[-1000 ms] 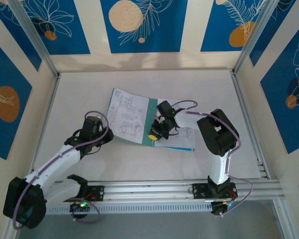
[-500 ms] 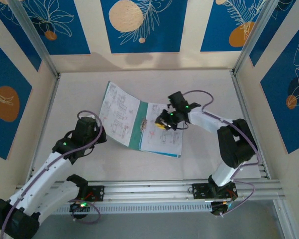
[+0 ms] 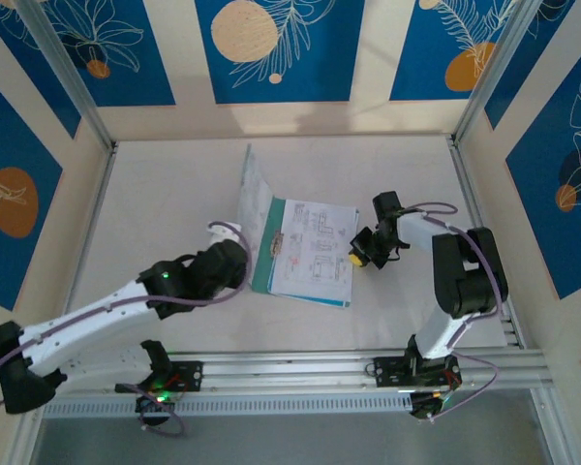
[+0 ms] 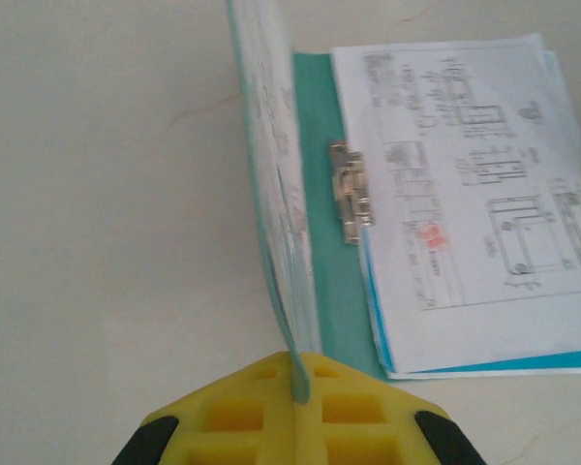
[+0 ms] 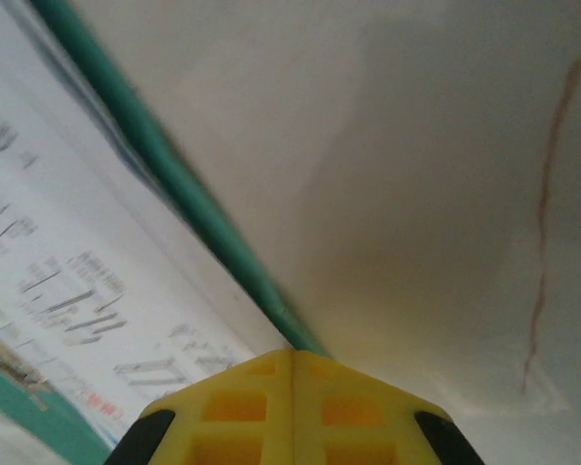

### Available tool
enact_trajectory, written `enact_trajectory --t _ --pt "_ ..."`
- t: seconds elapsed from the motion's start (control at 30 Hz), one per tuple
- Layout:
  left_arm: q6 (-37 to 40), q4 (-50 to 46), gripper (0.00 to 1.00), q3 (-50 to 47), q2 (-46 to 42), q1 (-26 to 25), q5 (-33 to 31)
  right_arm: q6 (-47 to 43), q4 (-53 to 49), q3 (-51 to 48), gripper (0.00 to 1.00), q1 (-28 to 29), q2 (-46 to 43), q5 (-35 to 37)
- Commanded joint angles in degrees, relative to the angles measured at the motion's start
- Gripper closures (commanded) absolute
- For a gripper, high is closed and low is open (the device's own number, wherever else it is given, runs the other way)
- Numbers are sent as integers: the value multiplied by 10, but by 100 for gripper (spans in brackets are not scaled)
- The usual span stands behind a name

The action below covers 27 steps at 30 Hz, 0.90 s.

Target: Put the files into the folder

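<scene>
From above, the folder [image 3: 263, 263] lies open near the middle of the table [image 3: 165, 194], its cover [image 3: 257, 199] standing almost upright on the spine, and the files [image 3: 315, 247] rest flat on the back half, squared inside its edges. The left gripper [image 3: 247, 269] is at the near end of that raised cover. The right gripper [image 3: 356, 258] sits low, just beside the right edge of the files, on the side toward the table's right edge. In the left wrist view, the left gripper [image 4: 298, 397] has its yellow fingers [image 4: 242, 412] pinched tight on the near edge of the cover [image 4: 271, 194]. Beyond it lie the teal folder [image 4: 321, 291], a metal clip [image 4: 350, 194], the white files [image 4: 474, 194] and a light-blue sheet [image 4: 523, 363] peeping out from under them. In the right wrist view, the right gripper [image 5: 292, 387] is fully closed with nothing between its fingers. The folder [image 5: 174, 184] edge and the files [image 5: 58, 242] run just to its left, with bare table [image 5: 416, 194] ahead. The filing looks done and the closing is in hand. I judge the next move is to swing the cover over to the right and lay it on the sheets, with the right gripper drawn clear of its fall
</scene>
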Motion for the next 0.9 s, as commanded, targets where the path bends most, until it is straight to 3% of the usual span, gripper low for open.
enact_trajectory --t 0.0,0.1,0.3,0.63,0.73,0.77,0.8,0.87 --pt "12 -15 100 42 48 -50 -72 -12 -26 12 94 -2 23 -1" --pt "12 4 100 63 88 -88 -73 -13 -20 11 94 -4 29 -3" --pt "2 58 90 90 164 -140 -39 -21 -30 11 94 -14 7 2" --pt "-34 282 69 106 324 -153 183 -37 -123 22 62 -28 -203 148" --pt "-47 326 54 118 359 -151 234 -52 -129 24 50 -30 -242 157" --pt "-52 336 47 120 365 -148 247 -60 -124 21 33 -32 -253 154" --pt "-58 344 40 120 367 -144 257 -69 -115 17 3 -33 -263 146" --pt "-67 355 25 110 359 -137 270 -83 -102 9 1 -37 -280 133"
